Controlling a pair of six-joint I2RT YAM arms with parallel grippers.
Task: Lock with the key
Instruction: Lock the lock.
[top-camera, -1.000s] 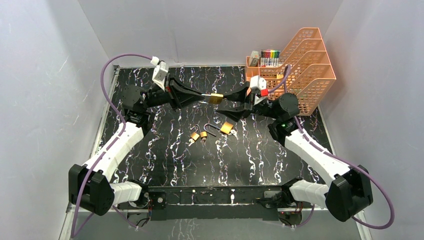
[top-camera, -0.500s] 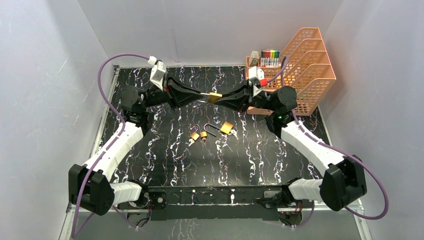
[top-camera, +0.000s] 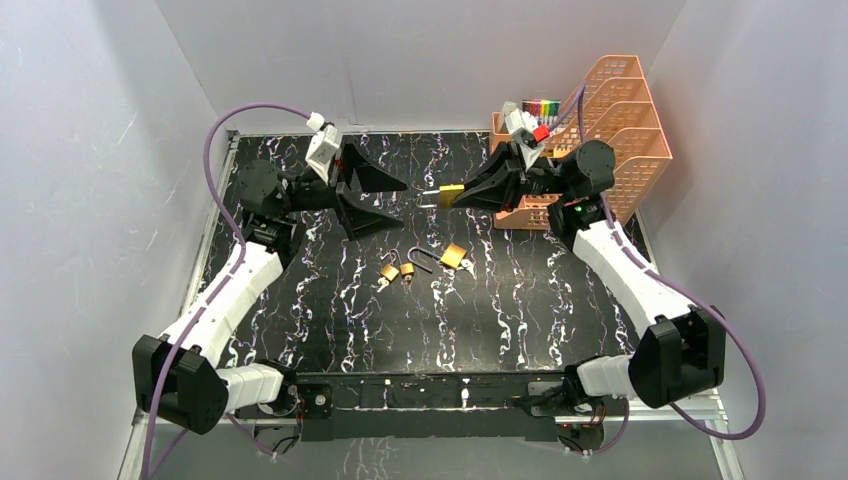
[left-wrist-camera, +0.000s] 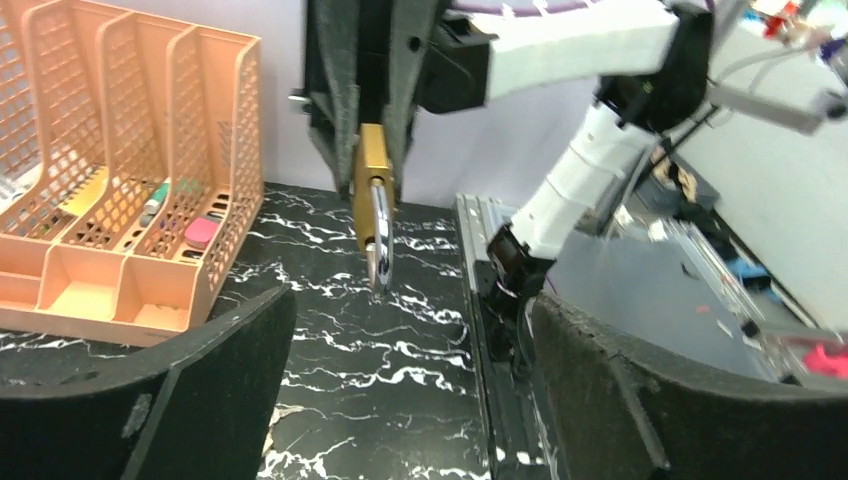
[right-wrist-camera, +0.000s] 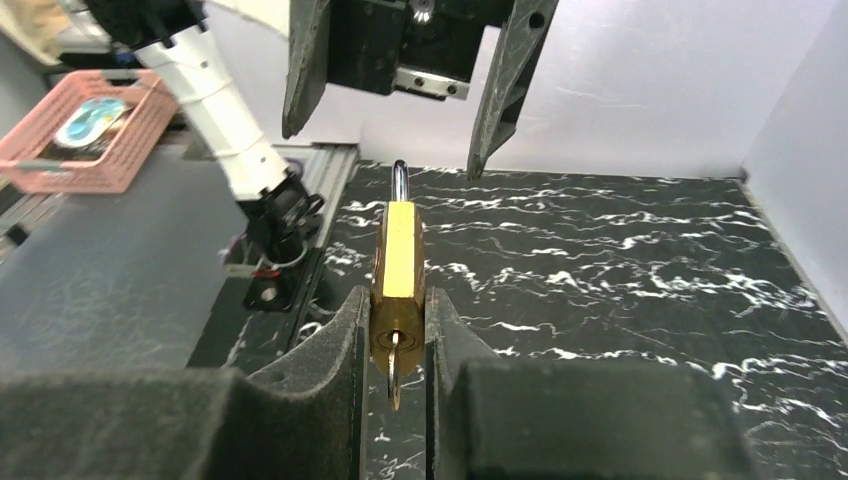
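Right wrist view gives me the clearest look. The brass padlock (right-wrist-camera: 398, 250) sits edge-on, clamped between the two foam pads of my right gripper (right-wrist-camera: 397, 300). Its keyhole end faces the camera and its steel shackle (right-wrist-camera: 400, 180) points away toward the other arm. Something thin and brass hangs from the keyhole. I take it for the key (right-wrist-camera: 392, 380), but it is too small for me to be sure.

From the top camera, the padlock (top-camera: 450, 194) is held up off the black marbled table (top-camera: 330, 300), toward the far side and just left of the orange file rack (top-camera: 610, 140). The right gripper (top-camera: 462, 196) is closed on the lock's body. My left gripper (top-camera: 402, 204) faces it from the left with its jaws spread wide, holding nothing and clear of the lock.

On the left wrist camera, the shackle (left-wrist-camera: 377, 245) points at me from between the two spread fingers (left-wrist-camera: 170, 400) and touches neither.

Two small padlocks (top-camera: 397, 269) lie side by side near the table's middle. A larger padlock (top-camera: 453, 256) lies just to their right with its shackle swung open. Coloured markers (top-camera: 540, 108) stand in the rack's back compartment.
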